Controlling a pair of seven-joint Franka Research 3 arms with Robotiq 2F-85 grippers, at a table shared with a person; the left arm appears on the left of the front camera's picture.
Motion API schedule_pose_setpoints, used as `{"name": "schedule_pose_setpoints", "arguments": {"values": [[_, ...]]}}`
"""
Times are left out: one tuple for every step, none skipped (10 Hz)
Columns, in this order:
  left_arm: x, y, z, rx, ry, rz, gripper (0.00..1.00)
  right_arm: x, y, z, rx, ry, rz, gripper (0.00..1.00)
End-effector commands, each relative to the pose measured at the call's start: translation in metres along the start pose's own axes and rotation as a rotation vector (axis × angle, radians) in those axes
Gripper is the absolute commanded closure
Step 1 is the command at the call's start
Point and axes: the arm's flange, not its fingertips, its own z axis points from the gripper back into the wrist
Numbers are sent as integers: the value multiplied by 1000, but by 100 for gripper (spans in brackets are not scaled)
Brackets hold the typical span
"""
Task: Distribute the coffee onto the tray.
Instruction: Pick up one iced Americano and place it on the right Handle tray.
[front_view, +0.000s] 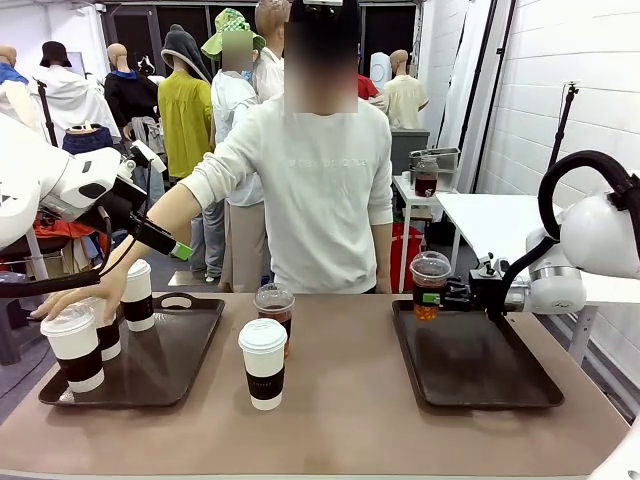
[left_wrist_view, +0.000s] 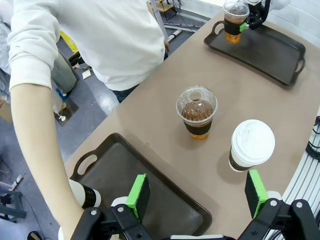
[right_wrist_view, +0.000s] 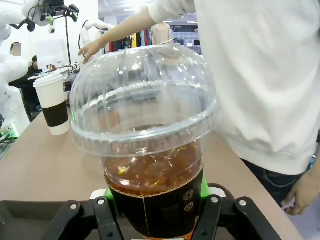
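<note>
A dome-lidded plastic cup of amber drink is pinched at its dark band by the right claw, at the 10 o'clock corner of the right tray; whether it rests on the tray I cannot tell. Mid-worktop, a second dome-lidded cup stands with a sleeved paper cup just at its 6 o'clock. At 9 o'clock, the left tray carries three more paper cups, and a person's hand lies on one. The left claw hangs spread above that tray's edge.
</note>
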Motion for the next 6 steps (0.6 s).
{"name": "schedule_pose_setpoints", "arguments": {"values": [[-1,1,0,-9,-6,4,0,0,-17,0,-8,-51,6,36],[-1,1,0,-9,-6,4,0,-4,-20,0,-13,-48,5,36],[-1,1,0,-9,-6,4,0,-8,-24,1,-25,-54,0,36],[-1,1,0,-9,-6,4,0,-11,-28,1,-34,-58,-15,36],[-1,1,0,-9,-6,4,0,-14,-32,1,-34,-59,-25,36],[-1,1,0,-9,-6,4,0,-18,-37,0,-39,-55,-45,36]]}}
